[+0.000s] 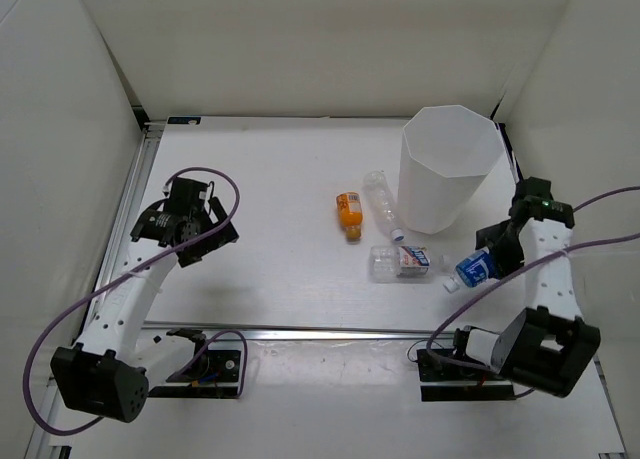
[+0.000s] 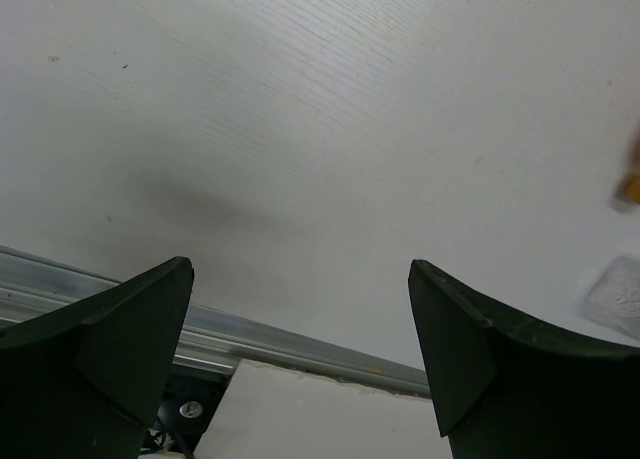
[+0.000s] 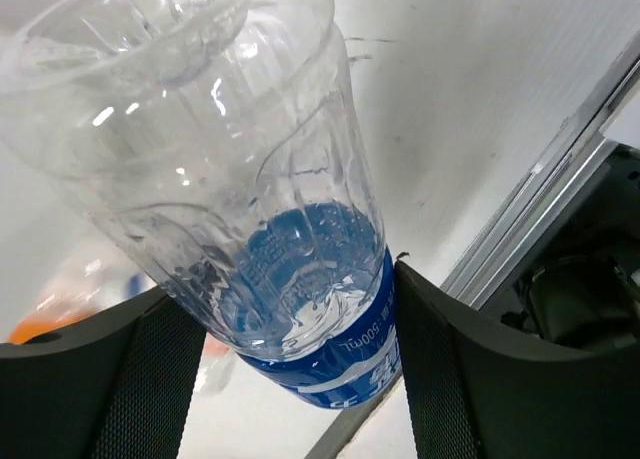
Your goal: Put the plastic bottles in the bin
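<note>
My right gripper (image 1: 487,263) is shut on a clear bottle with a blue label (image 1: 470,270), held above the table right of the bin's base; the bottle (image 3: 250,199) fills the right wrist view between the pads. The tall white bin (image 1: 448,167) stands at the back right. An orange bottle (image 1: 348,213) and a clear bottle with a white cap (image 1: 382,205) lie on the table left of the bin, and a short clear bottle with a blue-white label (image 1: 402,262) lies in front of it. My left gripper (image 1: 207,241) is open and empty at the left, over bare table (image 2: 300,319).
White walls enclose the table on three sides. An aluminium rail (image 1: 300,331) runs along the near edge, and also shows in the left wrist view (image 2: 300,344). Purple cables loop from both arms.
</note>
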{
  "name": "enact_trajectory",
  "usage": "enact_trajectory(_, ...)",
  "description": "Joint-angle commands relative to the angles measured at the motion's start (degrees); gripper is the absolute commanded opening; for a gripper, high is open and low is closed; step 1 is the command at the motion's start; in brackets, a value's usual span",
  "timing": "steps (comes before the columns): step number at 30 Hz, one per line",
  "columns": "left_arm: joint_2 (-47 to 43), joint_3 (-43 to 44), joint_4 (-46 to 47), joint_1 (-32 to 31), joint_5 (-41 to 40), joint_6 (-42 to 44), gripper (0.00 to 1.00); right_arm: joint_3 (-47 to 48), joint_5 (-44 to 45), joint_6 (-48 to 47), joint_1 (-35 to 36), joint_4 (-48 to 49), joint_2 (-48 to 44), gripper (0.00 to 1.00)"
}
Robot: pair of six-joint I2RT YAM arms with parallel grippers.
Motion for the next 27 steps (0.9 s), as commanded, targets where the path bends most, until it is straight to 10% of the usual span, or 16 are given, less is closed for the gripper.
enact_trajectory(1, 0.53, 2.37, 1.64, -0.3, 1.13, -0.41, 1.0, 11.25, 1.02, -1.44, -0.22, -9.89, -6.24, 0.23)
enact_trajectory(9, 4.13, 4.39, 2.17, -1.44, 1.13, -0.94, 1.0, 41.51, -10.75, -6.11, -0.22, -1.66, -9.07, 0.17)
enact_trajectory(18, 7.38, 9.21, 4.98, -3.64, 1.13, 0.73, 1.0, 60.68, -10.95, -12.6, 4.16, 13.65, 13.22, 0.12)
enact_trajectory(22, 8.44, 11.68, 8.05, -4.68, 0.61, 1.87, 1.0, 65.09, -9.88, -15.51, 7.77, 14.27, 20.02, 0.23)
enact_trajectory(26, 8.44, 12.3, 16.19, -5.3, 0.61, 2.58, 1.0, 66.15, -9.8, -20.33, 12.16, 14.27, 23.45, 0.52)
enact_trajectory(27, 8.44, 12.3, 18.06, -5.3, 1.22, 2.58, 1.0, 66.67, -8.84, -21.05, 13.65, 14.27, 23.98, 0.73)
